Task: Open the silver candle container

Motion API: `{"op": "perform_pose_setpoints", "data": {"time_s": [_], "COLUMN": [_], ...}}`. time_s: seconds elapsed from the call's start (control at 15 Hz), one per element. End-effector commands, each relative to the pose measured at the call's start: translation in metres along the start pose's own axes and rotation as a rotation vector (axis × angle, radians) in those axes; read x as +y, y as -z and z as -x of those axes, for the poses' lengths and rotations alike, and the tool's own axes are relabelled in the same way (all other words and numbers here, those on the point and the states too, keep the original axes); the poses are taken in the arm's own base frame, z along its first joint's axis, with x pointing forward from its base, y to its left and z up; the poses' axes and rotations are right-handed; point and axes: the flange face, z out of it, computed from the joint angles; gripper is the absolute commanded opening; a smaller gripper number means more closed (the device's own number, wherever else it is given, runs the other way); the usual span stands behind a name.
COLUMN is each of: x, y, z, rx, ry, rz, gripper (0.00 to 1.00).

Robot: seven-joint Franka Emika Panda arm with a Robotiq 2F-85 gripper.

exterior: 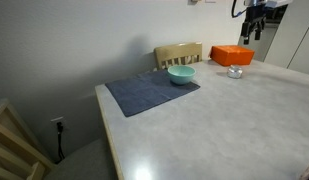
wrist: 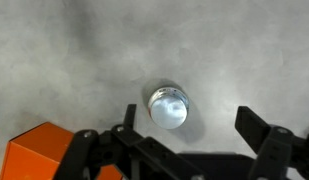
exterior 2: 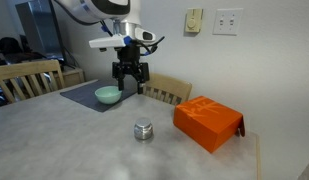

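Silver tin [exterior 2: 143, 130] stands on the table [exterior 2: 54, 145] at lower centre of frame, lid on, near the orange box [exterior 2: 207, 122] to its right. Above and apart from it hangs the tool [exterior 2: 130, 80], jaws wide and empty, the wrist view showing the tin roughly between them. Judged step: approach; the next move calls for a sideways shift with the gripper tilting, still high up, then descending and closing on the lid rim alone to lift it.
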Motion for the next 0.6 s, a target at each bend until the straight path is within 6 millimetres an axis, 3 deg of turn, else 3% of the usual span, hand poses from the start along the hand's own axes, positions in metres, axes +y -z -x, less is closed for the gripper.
{"op": "perform_pose_setpoints", "data": {"time_s": [0.0, 0.33, 0.53], "x": [-0.006, 0.01, 0.023], "y": [0.007, 0.003, -0.006], "z": [0.002, -0.018, -0.014], "rx": [0.036, 0.28, 0.341], "ry": [0.006, -0.015, -0.07], "rz": [0.01, -0.127, -0.16], "gripper": [1.0, 1.0, 1.0]}}
